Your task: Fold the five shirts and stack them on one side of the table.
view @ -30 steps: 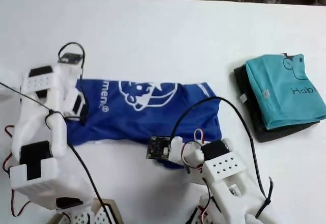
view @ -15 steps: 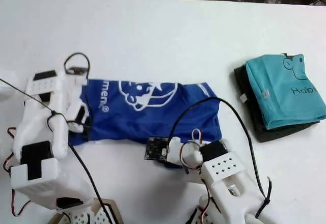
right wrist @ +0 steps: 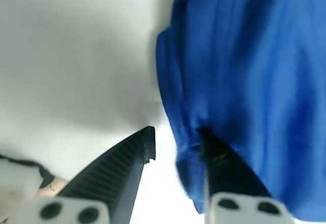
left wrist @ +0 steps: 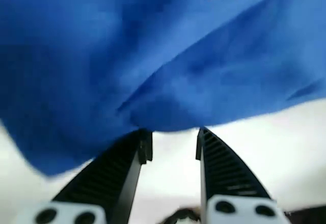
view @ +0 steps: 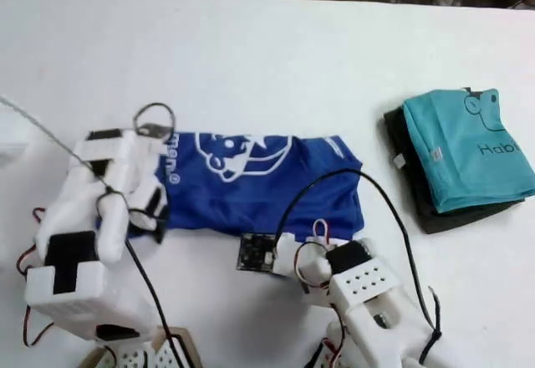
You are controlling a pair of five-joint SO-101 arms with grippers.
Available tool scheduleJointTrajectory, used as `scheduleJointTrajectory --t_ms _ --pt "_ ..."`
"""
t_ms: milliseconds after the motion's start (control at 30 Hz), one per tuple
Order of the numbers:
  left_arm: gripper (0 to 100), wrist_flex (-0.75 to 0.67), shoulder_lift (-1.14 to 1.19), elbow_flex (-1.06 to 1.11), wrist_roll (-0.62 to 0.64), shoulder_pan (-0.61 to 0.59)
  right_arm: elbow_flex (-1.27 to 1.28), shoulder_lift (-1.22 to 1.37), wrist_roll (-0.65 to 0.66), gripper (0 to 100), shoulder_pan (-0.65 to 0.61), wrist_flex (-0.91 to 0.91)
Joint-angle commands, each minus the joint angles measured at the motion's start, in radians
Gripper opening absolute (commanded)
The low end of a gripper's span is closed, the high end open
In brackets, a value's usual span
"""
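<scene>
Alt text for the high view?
A partly folded blue shirt lies across the white table, with a white arm at its left end and another arm at its near edge. At right, a folded teal shirt sits on a dark garment.

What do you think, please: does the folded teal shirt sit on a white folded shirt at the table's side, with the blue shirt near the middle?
Not quite: the high view shows the teal shirt on a black folded shirt, not a white one. The table's side and the blue shirt near the middle are right.

3 shirts (view: pixel 259 188) (view: pixel 468 146) (view: pixel 443 216), 2 arms (view: pixel 92 217) (view: pixel 368 293), 1 table (view: pixel 251 50)
</scene>
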Motion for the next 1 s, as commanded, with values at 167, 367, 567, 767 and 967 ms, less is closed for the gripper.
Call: scheduleJointTrajectory --t_ms 167,367,567,767,967 --pt "17 -0.198 -0.018 0.079 0.017 0.031 0.006 -0.015 -0.038 21.8 0.002 -0.028" --pt "17 -0.199 -0.011 0.07 0.015 0.032 0.008 -0.015 0.054 19.3 0.044 -0.088" --pt "17 -0.199 -0.011 0.071 0.015 0.032 0.015 -0.015 0.132 18.7 0.16 -0.136" --pt "17 -0.199 -0.011 0.071 0.017 0.032 0.025 -0.015 0.132 17.3 0.168 -0.142" --pt "17 -0.198 -0.011 0.073 0.015 0.032 0.021 -0.019 0.132 3.0 0.171 -0.142"
